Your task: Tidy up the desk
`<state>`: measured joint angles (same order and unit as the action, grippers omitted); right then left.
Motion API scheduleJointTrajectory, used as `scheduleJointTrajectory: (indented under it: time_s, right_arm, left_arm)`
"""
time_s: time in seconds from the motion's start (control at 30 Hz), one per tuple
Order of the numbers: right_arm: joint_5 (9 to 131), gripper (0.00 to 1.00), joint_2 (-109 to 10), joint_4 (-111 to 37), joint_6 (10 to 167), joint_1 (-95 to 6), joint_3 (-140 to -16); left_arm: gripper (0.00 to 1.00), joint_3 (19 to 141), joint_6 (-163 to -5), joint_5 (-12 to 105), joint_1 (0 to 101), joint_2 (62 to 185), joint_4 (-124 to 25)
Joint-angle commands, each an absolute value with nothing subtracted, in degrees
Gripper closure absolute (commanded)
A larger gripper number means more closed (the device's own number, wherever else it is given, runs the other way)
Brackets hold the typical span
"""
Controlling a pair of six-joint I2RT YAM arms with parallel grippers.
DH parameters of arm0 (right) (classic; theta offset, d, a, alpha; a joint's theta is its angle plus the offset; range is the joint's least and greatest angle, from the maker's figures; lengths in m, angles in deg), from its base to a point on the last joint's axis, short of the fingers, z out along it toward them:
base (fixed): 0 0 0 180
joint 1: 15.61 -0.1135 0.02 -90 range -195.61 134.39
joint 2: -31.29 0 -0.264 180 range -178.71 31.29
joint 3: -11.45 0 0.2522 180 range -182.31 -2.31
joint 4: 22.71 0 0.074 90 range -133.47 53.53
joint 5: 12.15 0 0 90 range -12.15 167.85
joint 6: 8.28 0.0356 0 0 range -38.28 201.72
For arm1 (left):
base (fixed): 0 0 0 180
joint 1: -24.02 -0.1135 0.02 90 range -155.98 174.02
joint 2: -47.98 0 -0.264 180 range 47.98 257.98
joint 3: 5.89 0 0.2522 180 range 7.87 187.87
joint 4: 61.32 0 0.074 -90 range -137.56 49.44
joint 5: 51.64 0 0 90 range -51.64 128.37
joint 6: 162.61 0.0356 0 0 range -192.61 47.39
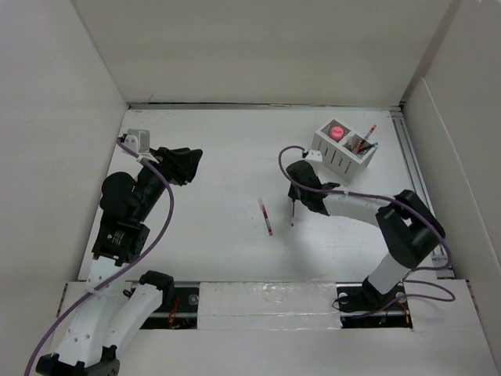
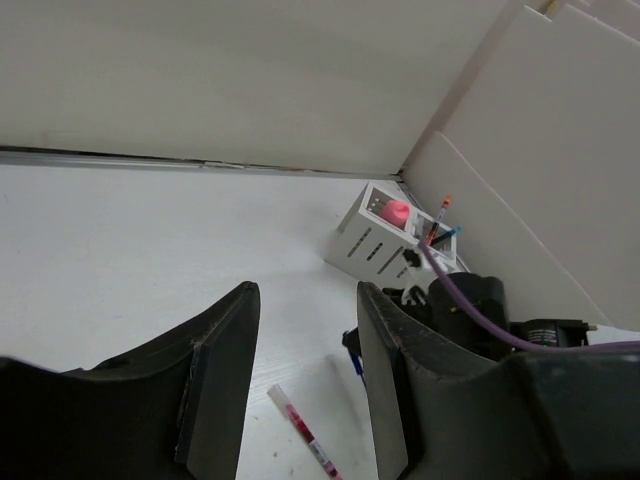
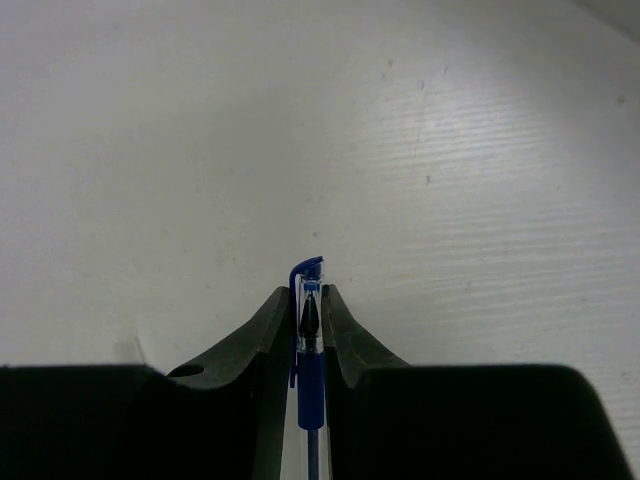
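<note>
Firmly between the fingers [image 3: 272, 335] of the right gripper [image 3: 308, 298] a blue pen [image 3: 310, 385] is clamped, its clipped end projecting just past the tips. In the overhead view this gripper is seen slightly toward 2 o'clock from the middle of the desk [image 1: 219, 141], with the pen pointing toward 6 o'clock. A red pen [image 1: 266, 215] is laid flat on the white surface just beside it, at its 9 o'clock, the two kept apart. At the gripper's 1 o'clock, near the far right corner of the desk, a white slotted organizer box [image 1: 344, 147] is set, in which a pink object [image 1: 337, 131] is held in one compartment and several pens [image 1: 365, 142] are stood upright in the next.

The fingers [image 2: 225, 370] of the left gripper [image 2: 307, 292] are held well apart above the desk, at 10 o'clock from its middle, well apart from the red pen. The desk itself is closed in by white walls [image 1: 266, 47] at 9, 12 and 3 o'clock.
</note>
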<state>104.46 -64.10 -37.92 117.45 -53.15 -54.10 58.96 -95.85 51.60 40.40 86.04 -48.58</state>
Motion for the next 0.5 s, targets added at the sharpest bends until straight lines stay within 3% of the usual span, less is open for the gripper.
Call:
scheduleJointTrajectory:
  time_s: [0.0, 0.27, 0.47]
  right_arm:
    - [106.06, 1.00, -57.14, -31.29, 118.02, -50.86, -53.29]
    - [111.67, 1.00, -42.83, -19.88, 115.48, -39.44, -54.35]
    - [118.19, 0.99, -41.65, -5.26, 108.44, -30.30, -53.63]
  left_arm:
    - [0.60, 58.94, -96.34, 52.60, 40.10, 85.68, -51.78]
    - [0.60, 58.84, -96.42, 52.52, 40.10, 85.77, -51.95]
    - [0.61, 58.93, -96.34, 52.61, 40.10, 85.33, -51.87]
